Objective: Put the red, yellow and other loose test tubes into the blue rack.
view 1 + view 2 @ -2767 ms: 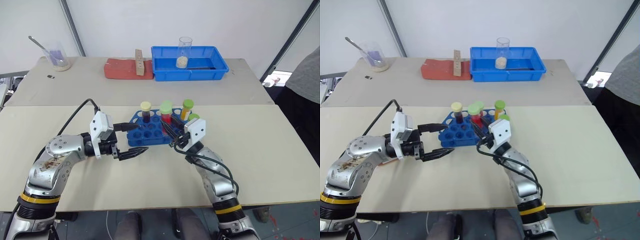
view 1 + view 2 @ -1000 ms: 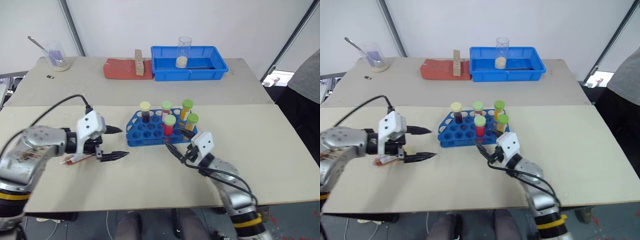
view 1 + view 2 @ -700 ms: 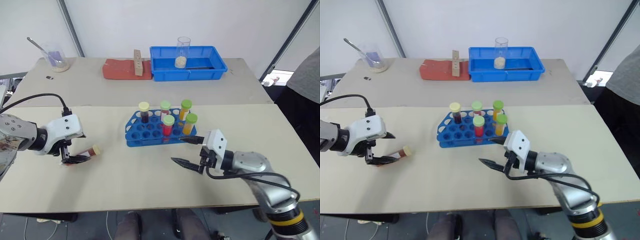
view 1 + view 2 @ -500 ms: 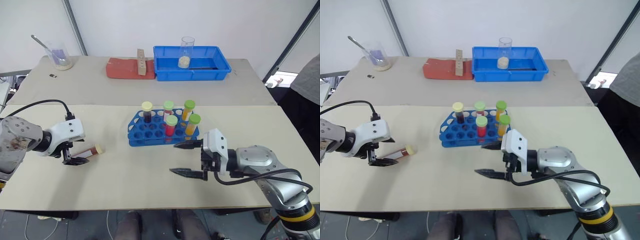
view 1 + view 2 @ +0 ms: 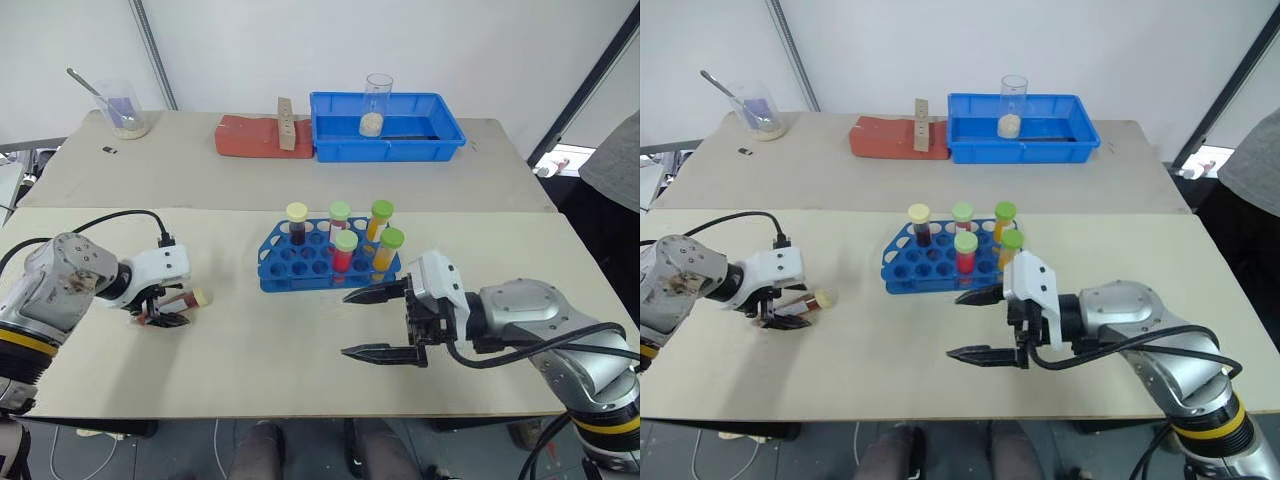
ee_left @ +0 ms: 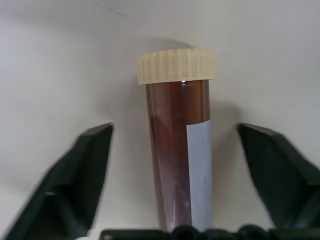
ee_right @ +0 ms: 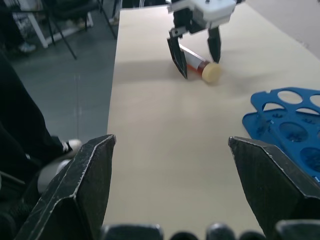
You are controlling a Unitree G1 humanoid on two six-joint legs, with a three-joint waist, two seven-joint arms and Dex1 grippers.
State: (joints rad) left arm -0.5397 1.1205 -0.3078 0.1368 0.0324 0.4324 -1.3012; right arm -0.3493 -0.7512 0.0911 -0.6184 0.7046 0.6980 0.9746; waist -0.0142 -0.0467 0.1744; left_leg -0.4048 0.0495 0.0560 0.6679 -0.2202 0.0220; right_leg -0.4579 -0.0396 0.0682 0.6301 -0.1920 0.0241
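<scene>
Now, tube [image 6: 180, 145]: lying flat on the table [image 5: 300, 360], left of the blue rack [image 5: 300, 265], bracketed for pickup.
Left gripper [image 5: 168, 306]: parted around it, untouched.
Right gripper [image 5: 372, 323]: spread wide, empty, kept clear of the rack.

Two pale counters [image 5: 300, 370] set edge to edge

Near one: blue rack [image 5: 300, 265], a lying cream-capped tube [image 5: 185, 298]. Far one: blue tray [image 5: 386, 145], red block [image 5: 250, 140], beaker [image 5: 122, 108].
</scene>
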